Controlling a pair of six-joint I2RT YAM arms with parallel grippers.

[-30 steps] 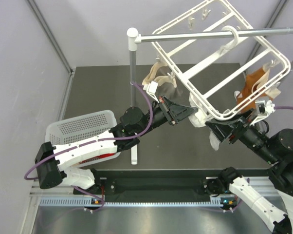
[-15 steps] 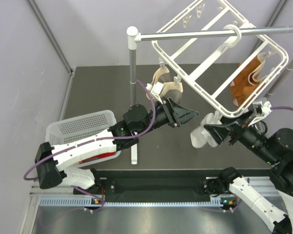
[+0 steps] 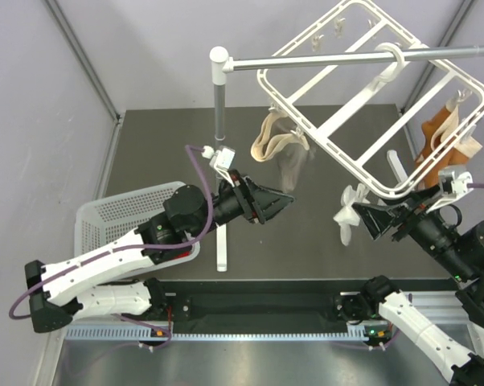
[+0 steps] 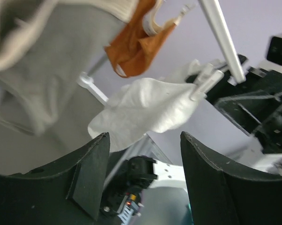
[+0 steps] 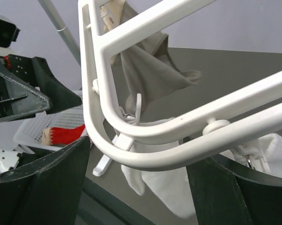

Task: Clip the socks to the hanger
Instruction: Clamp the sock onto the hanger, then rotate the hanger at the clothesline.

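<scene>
Hanger check: the large white plastic rectangular frame hanger (image 3: 318,137) hangs tilted by its hook from the grey metal rail (image 3: 306,59), above the far right of the dark table (image 3: 162,153). A limp white fabric sock (image 3: 348,219) is clipped at its near corner and dangles. A grey sock (image 3: 294,165) with a beige cuff hangs off the frame's left edge, and an orange sock (image 3: 436,137) off its right side.

Your left gripper (image 3: 284,201) is in the air left of the white sock, jaws spread, nothing between them. Your right gripper (image 3: 361,215) sits just right of that sock, under the near corner, jaws also spread and gripping nothing. In its wrist view the frame's corner rim crosses the gap — you can't tell whether it touches.

A bright red sock (image 5: 61,135) lies in the white perforated basket (image 3: 129,205), near left.
</scene>
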